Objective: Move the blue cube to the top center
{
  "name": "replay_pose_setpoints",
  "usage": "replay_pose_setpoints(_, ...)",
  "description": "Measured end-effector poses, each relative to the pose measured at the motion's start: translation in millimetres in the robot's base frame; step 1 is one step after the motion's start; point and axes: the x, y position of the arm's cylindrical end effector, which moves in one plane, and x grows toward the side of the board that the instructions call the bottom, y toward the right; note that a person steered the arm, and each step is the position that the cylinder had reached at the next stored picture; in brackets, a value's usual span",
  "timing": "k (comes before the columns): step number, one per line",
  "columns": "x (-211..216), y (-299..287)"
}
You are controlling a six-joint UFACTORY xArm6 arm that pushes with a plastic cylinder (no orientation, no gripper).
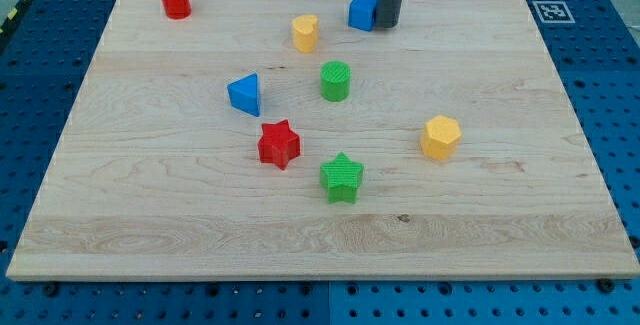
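Observation:
The blue cube (pixel 362 11) sits near the view's top edge of the wooden board (pixel 500 195), a little right of the middle. My tip (pixel 387 26) is the lower end of a dark rod that comes down from the view's top. It touches the cube's right side and hides part of that side.
A yellow heart-shaped block stands just left of the blue cube. A green cylinder (pixel 336 81), a blue triangular block (pixel 245 95), a red star (pixel 279 145), a green star (pixel 342 177), a yellow hexagonal block (pixel 440 137) and a red cylinder (pixel 175 1) are spread over the board.

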Motion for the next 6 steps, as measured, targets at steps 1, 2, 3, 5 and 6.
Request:
replay_pose_setpoints(1,-23,-18)
replay_pose_setpoints(2,-25,-39)
replay_pose_setpoints(3,-25,-56)
replay_pose_setpoints(5,-25,-85)
replay_pose_setpoints(6,-24,-88)
